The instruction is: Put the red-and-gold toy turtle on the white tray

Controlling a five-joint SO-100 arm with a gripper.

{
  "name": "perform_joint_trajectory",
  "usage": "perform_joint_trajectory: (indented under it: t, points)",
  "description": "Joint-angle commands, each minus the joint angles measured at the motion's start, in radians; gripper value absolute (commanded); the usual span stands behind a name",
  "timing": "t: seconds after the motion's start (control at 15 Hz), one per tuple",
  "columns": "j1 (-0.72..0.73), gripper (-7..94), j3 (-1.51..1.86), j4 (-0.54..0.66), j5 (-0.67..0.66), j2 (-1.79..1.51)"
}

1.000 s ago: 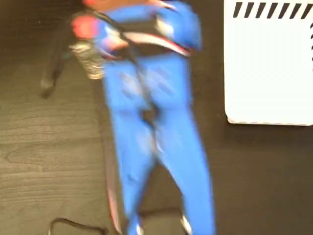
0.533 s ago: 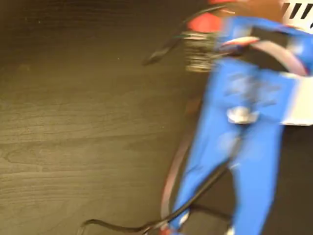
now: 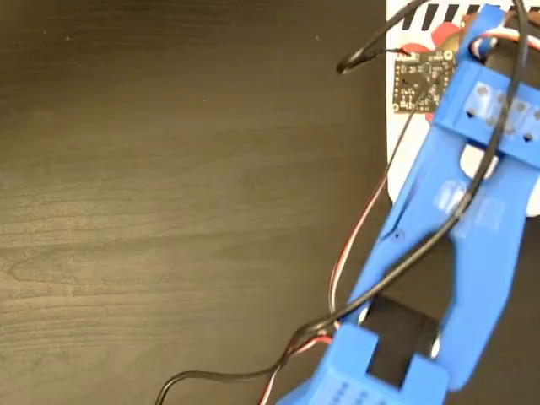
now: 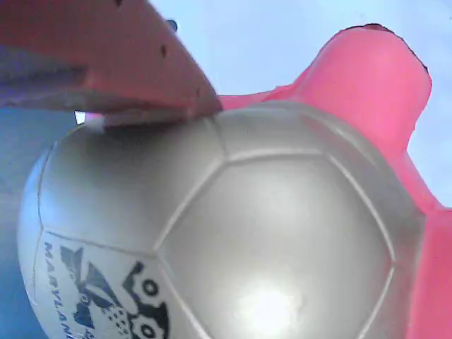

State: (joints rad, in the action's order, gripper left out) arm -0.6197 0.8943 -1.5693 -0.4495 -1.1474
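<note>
The red-and-gold toy turtle (image 4: 268,226) fills the wrist view: a shiny domed shell with a black printed logo at the lower left and a coral-red limb at the upper right. One red finger (image 4: 106,63) presses on the shell from the upper left; the other is hidden. Pale white tray surface (image 4: 268,35) shows behind the turtle. In the fixed view the blue arm reaches to the top right over the white tray (image 3: 396,135), whose black stripes run along the top edge. The turtle (image 3: 440,37) shows only as red patches and a bit of gold by the stripes; the rest is hidden there.
A dark wood-grain table (image 3: 169,169) spreads across the left and middle of the fixed view. Black and red cables (image 3: 354,245) trail from the arm down to the bottom edge. A small circuit board (image 3: 422,74) rides on the wrist above the tray's left edge.
The arm has swung from the middle of the table to the right, carrying the turtle, and now hangs over the tray. Its motion blur is gone.
</note>
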Motion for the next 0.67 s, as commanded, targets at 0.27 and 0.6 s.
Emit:
perform_joint_trajectory:
  t: [0.27,0.6]
  points:
    - [-0.021,0,-0.146,-0.006,0.002,0.046]
    - [-0.044,0,-0.175,0.000,-0.008,0.091]
